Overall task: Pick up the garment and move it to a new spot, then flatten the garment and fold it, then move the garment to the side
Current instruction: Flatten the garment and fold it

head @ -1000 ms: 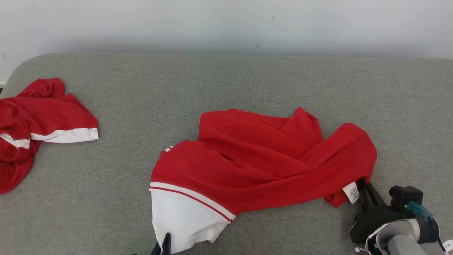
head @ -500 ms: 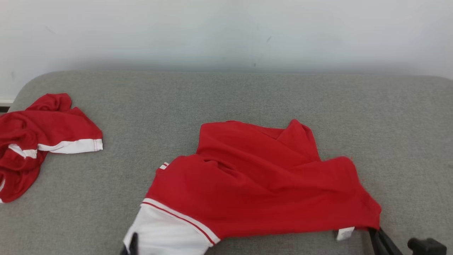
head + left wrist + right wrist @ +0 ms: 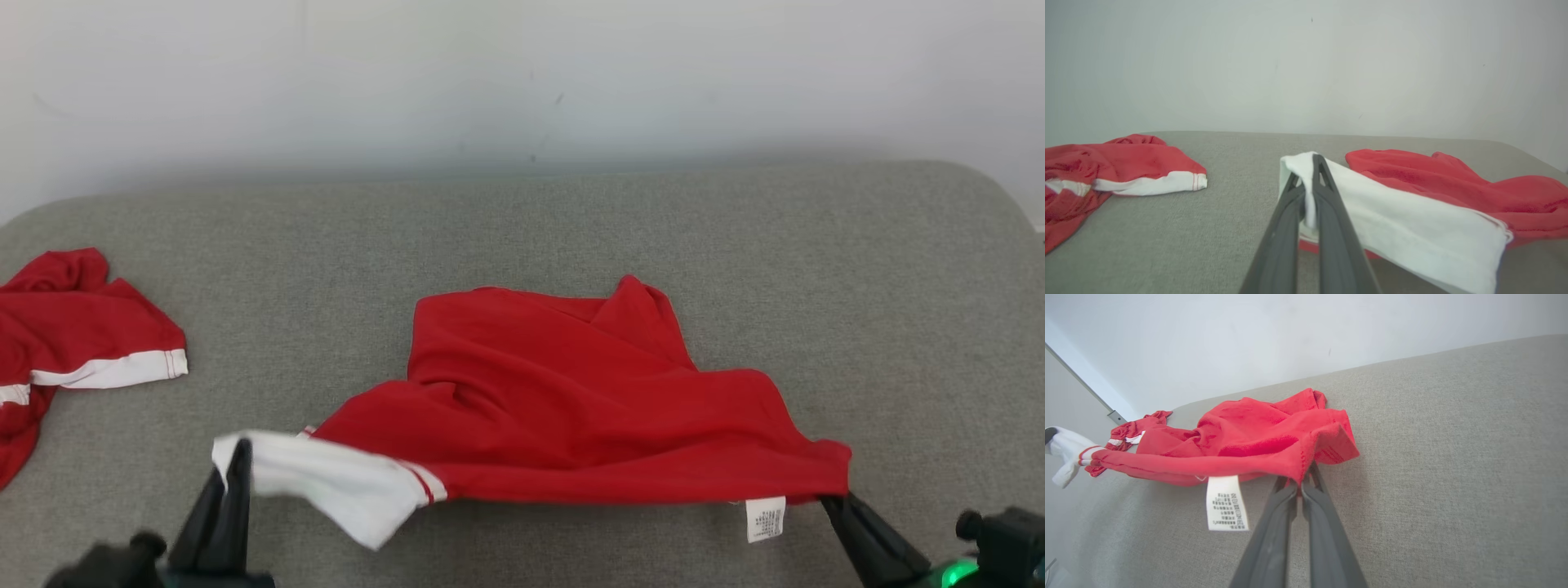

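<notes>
Apparently the garment point(image 3: 571, 408) stretches lengthwise left to right.

pad point(image 3: 816, 269): grey, carrying two red pieces
garment point(image 3: 555, 392): lying mid-pad, front edge hanging raised
second garment point(image 3: 73, 327): lying crumpled, far left

1. Bright, soft, even light falls across the pale wall point(image 3: 522, 73) and the grey bench point(image 3: 735, 269).
2. A dim shadow band runs where the bench meets the wall, and a faint shadow lies under the garment's point(image 3: 571, 392) lifted hem.
3. In the head view the left claw point(image 3: 237, 457) blurs toward its base, and a green glow sits beside the right claw point(image 3: 829, 500).
4. In the wrist views the bench's far edge curves, and the fingers point(image 3: 1331, 245) look soft near the lens.
</notes>
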Available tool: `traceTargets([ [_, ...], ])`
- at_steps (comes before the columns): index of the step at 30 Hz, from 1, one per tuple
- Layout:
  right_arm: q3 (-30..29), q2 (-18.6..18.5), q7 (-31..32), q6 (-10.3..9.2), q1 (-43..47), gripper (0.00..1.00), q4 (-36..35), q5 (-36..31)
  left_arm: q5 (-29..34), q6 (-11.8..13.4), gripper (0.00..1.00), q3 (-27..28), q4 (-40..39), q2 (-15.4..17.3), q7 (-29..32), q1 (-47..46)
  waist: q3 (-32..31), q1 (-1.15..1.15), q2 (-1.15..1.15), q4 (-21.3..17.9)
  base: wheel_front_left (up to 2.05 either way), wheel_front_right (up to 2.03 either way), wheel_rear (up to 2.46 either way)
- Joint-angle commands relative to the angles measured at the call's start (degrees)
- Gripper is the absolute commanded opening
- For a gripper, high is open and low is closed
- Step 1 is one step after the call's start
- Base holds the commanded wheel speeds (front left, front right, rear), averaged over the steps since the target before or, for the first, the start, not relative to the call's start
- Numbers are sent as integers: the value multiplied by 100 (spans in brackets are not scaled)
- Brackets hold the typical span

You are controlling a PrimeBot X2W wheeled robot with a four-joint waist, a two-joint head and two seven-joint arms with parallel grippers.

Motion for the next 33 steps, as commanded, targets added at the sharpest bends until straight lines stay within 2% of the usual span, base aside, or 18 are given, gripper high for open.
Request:
traceTargets([
  [1,131,-254,68,-13,-286,0,-143,165,-96,10,0,-159,-103,264,77,-439,56,1,0,-33,0,0,0],
  [3,270,-381,179,-13,-630,0,-245,233,-156,10,0,-359,-187,539,215,-919,159,1,0,-37,0,0,0],
  [4,270,-381,179,-13,-630,0,-245,233,-156,10,0,-359,-187,539,215,-919,159,1,0,-37,0,0,0],
  [5,336,-441,242,-13,-851,0,-276,280,-214,10,0,-461,-210,676,294,-1200,211,1,0,-37,0,0,0],
  [7,428,-493,362,-13,-1368,0,-383,529,-238,10,0,-680,-233,1016,465,-1862,358,1,0,-37,0,0,0],
  [11,621,-666,783,-13,-2707,0,-507,997,-687,10,0,-1207,-111,1599,889,-3513,788,1,0,-29,0,0,0],
  [16,660,-715,1333,-13,-4608,0,-61,1674,-1460,10,0,-1752,515,2033,1275,-5741,1477,1,0,-49,0,0,0],
  [18,615,-613,1568,-13,-5344,0,266,1970,-1706,10,0,-1951,858,2176,1397,-6577,1754,1,0,-82,0,0,0],
  [26,659,-91,2123,-13,-8016,0,1590,2364,-2120,11,0,-2704,2109,2295,1421,-9383,2530,1,0,-305,0,0,0],
  [33,882,246,2270,-13,-9728,0,2706,1952,-2367,11,0,-3236,3071,2106,1060,-10902,2720,1,0,-355,0,0,0],
])
